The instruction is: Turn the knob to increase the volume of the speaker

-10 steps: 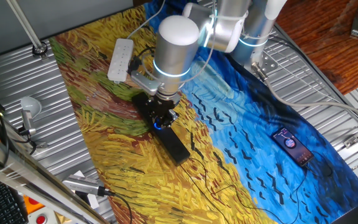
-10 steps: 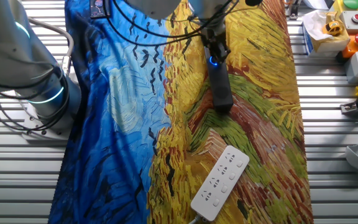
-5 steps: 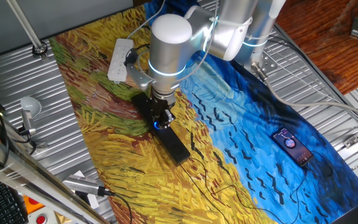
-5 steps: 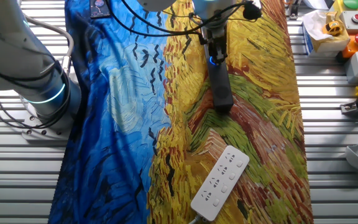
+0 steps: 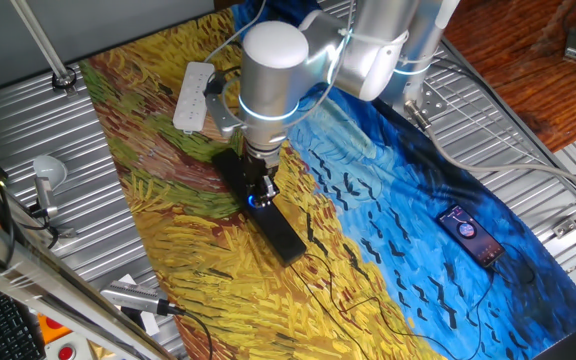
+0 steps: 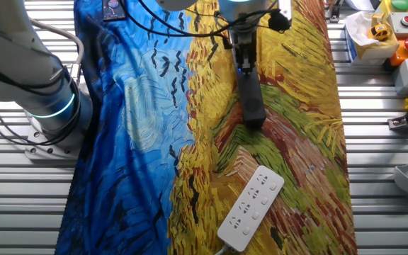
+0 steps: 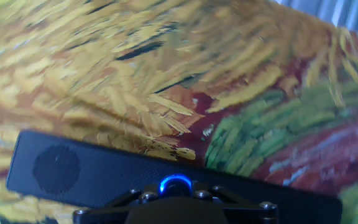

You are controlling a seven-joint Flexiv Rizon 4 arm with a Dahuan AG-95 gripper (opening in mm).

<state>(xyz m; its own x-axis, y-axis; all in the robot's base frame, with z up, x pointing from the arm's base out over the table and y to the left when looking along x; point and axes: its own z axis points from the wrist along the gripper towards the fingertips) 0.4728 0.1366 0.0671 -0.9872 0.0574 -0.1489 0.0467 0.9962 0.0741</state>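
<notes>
The speaker is a slim black bar lying on the painted cloth; it also shows in the other fixed view and in the hand view. Its knob glows blue at the bar's middle, also seen in the other fixed view and in the hand view. My gripper points straight down onto the knob, its fingers closed around it; it also shows in the other fixed view and in the hand view. The knob's lower half is hidden by the hand.
A white power strip lies beyond the speaker's far end, also in the other fixed view. A black phone with a red-lit screen lies on the blue part of the cloth. Button boxes stand beside the cloth.
My wrist has rotated about its vertical axis while staying over the knob; the parts mounted on the hand have swung round. The speaker has not moved.
</notes>
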